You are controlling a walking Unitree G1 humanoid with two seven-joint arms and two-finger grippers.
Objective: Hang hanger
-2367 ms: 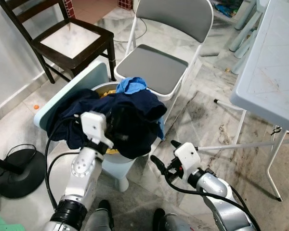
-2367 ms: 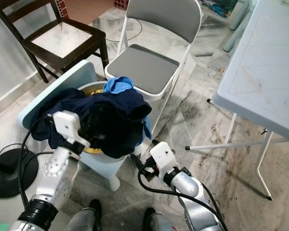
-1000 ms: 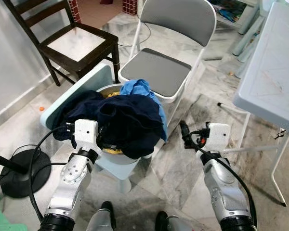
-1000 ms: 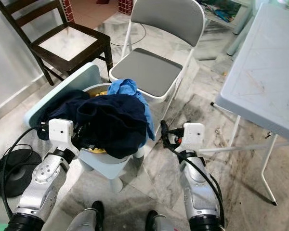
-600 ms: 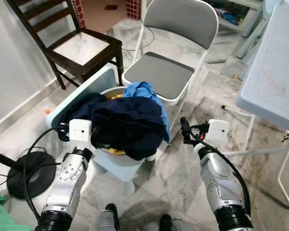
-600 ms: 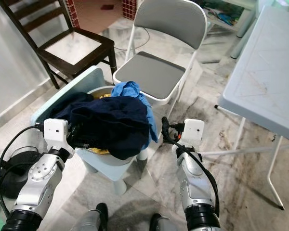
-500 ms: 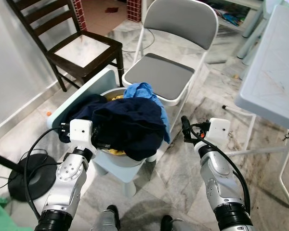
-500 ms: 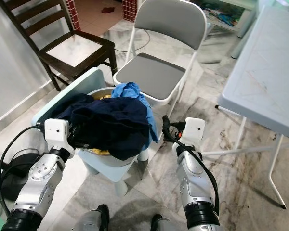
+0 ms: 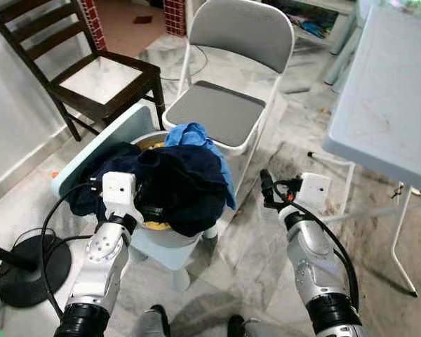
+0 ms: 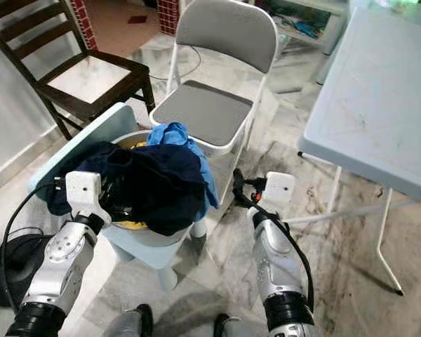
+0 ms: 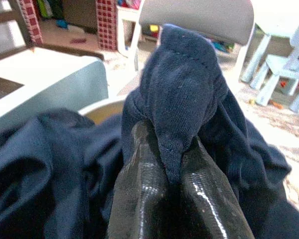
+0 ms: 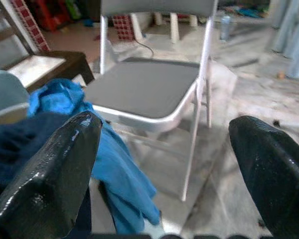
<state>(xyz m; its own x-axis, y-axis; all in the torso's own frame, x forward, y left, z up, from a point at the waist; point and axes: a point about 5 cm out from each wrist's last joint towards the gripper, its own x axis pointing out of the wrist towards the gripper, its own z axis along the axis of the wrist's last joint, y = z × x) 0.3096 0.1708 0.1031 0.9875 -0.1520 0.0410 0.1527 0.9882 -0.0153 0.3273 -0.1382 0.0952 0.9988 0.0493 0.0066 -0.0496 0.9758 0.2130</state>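
The left gripper (image 11: 172, 174) has its jaws clamped on a fold of the dark garment (image 9: 186, 184), which is heaped over the rim of a pale basket (image 9: 172, 242) on a small light-blue chair with a blue cloth (image 9: 196, 140) just behind it. The right gripper (image 12: 164, 164) hangs beside the basket with its jaws spread wide and nothing between them, pointed toward the folding chair (image 9: 228, 105). I can't make out any hanger, so where it lies I can't say; it may be buried in the laundry. This looks like an early step, with the garment being lifted out. Next, I'd guess, the left arm has to raise the cloth clear while the free gripper finds the hanger or a second hold.
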